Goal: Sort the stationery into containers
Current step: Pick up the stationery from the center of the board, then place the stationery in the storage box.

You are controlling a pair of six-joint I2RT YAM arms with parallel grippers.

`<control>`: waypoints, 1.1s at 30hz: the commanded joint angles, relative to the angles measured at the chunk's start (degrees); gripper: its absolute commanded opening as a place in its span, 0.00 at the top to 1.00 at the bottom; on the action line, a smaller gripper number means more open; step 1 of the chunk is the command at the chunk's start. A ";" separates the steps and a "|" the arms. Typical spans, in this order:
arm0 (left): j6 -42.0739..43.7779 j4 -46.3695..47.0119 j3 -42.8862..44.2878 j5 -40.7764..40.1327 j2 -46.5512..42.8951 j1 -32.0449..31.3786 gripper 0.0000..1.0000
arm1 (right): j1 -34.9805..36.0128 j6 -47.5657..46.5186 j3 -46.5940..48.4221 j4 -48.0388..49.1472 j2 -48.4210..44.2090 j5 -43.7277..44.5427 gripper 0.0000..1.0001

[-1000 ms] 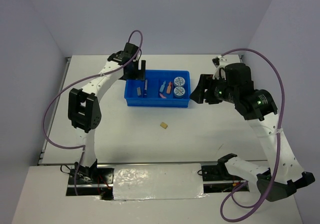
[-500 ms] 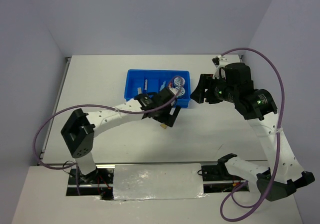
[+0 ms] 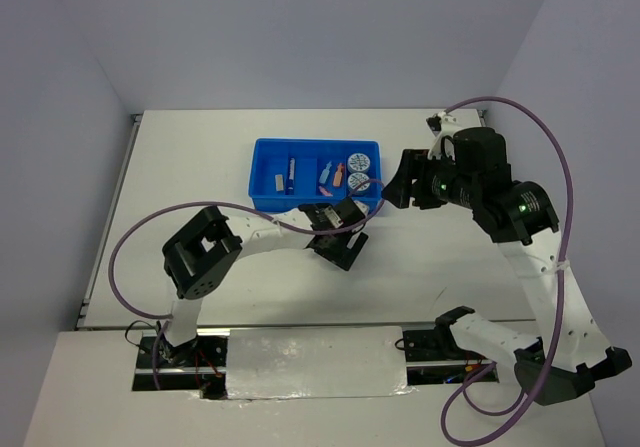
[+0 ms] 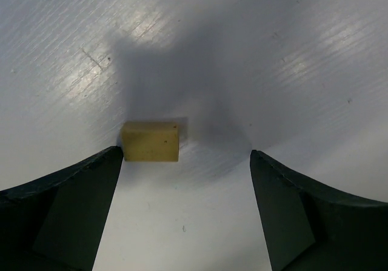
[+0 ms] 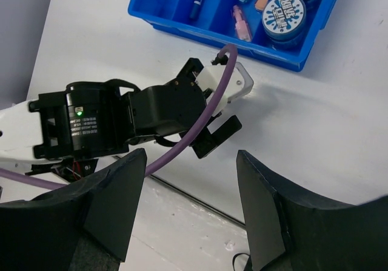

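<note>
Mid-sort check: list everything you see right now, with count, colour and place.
table: one, white
tray: one, bright blue, two compartments, far middle of the table
round tubs: two, blue-white, rightmost compartment
small bottle-shaped markers: three, pink, orange, pale blue, rightmost compartment
pen: one, blue-white, leftmost compartment
grey eraser: one, leftmost compartment
tan eraser: one, on the table, outside the tray
left hand: open, fingers either side of the tan eraser
right hand: open, empty, right of the tray
</note>
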 commanded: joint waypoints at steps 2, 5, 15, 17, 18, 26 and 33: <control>1.83 3.18 0.69 -0.85 2.44 0.09 0.01 | -0.05 -1.04 0.04 -0.60 -2.11 0.03 0.31; 2.10 2.93 1.21 -1.55 4.03 0.53 0.03 | -0.14 -1.12 0.13 -1.13 -2.37 0.39 0.31; 0.95 1.17 1.30 -2.86 0.62 1.15 0.70 | -0.14 -1.12 1.53 -2.27 -2.46 1.09 0.31; 1.04 -0.50 1.56 -4.71 -3.16 1.24 0.71 | -0.05 -1.12 1.88 -2.36 -2.37 1.09 0.31; 1.04 -1.29 2.61 -5.59 -4.48 1.76 0.71 | -0.05 -1.12 2.06 -2.54 -2.37 1.18 0.31; 5.78 -8.84 10.87 -9.11 -13.02 15.72 0.61 | -0.05 -0.60 2.06 -1.48 -1.76 0.22 0.31; 10.88 -11.47 26.31 -4.72 -0.47 28.47 0.62 | -0.13 -0.33 3.90 -1.30 -0.27 -0.84 0.31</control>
